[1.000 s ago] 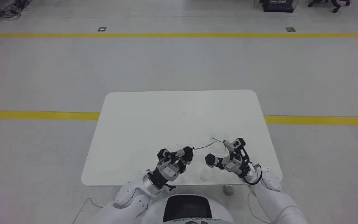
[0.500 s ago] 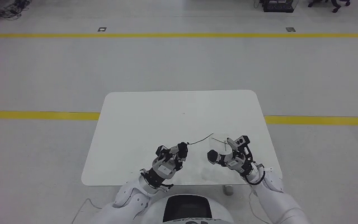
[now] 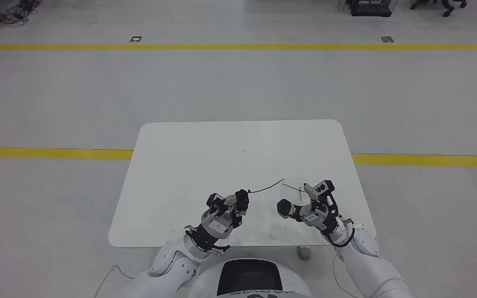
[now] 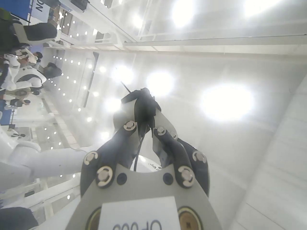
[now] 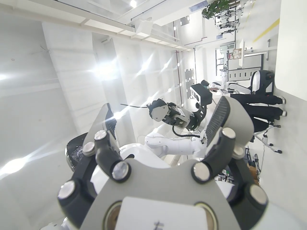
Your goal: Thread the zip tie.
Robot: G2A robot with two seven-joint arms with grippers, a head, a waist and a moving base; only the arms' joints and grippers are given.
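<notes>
Gripping left pincer (image 3: 240, 199): clamped on the zip tie (image 3: 267, 185), drawn back slightly since a second ago.
Zip tie: tail over the tabletop (image 3: 223, 149), aimed at my right pincer (image 3: 302, 198), not reaching it.
Right pincer: spread wide, empty; threading not started.
Hidden: tie's head, I can't locate.

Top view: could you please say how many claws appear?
2. Left claw, pinching the thin black zip tie; right claw, open, beside it, both above the white rectangular table.
</notes>
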